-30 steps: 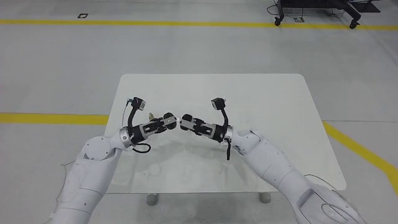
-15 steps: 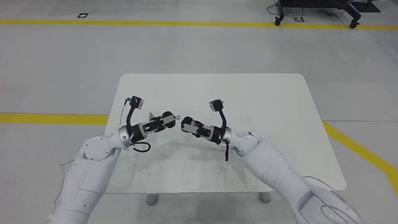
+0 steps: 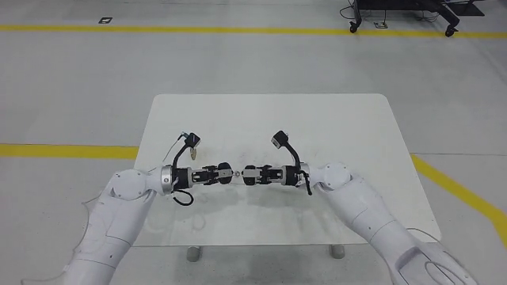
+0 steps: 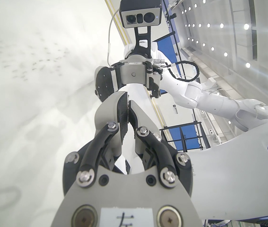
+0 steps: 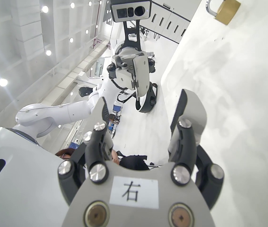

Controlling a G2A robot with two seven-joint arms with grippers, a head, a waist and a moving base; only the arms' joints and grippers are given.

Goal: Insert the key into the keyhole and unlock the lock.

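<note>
A brass padlock [image 3: 192, 156] with a silver shackle lies flat on the white table [image 3: 333, 127], beside my left wrist; it is seen again as the padlock [image 5: 223, 8] far off in the right wrist view. My left gripper [image 3: 229, 175] [image 4: 125, 100] is shut, and a thin silvery key [image 3: 236, 174] sticks out of its tip, seen edge-on as the key [image 5: 136, 93]. My right gripper [image 3: 246, 176] [image 5: 144, 98] faces it a short way off, open, with nothing between its fingers. Both grippers hover low over the table's front half, tip to tip.
The table's front edge [image 3: 261, 241] runs close below both forearms. Bare tabletop stretches behind and to the right of the arms. A yellow floor line [image 3: 63, 150] and wheeled racks [image 3: 412, 0] lie well beyond the table.
Both grippers drew back toward the front edge and dropped lower. The gap between their tips grew. The padlock, partly hidden behind the left gripper before, now lies uncovered.
</note>
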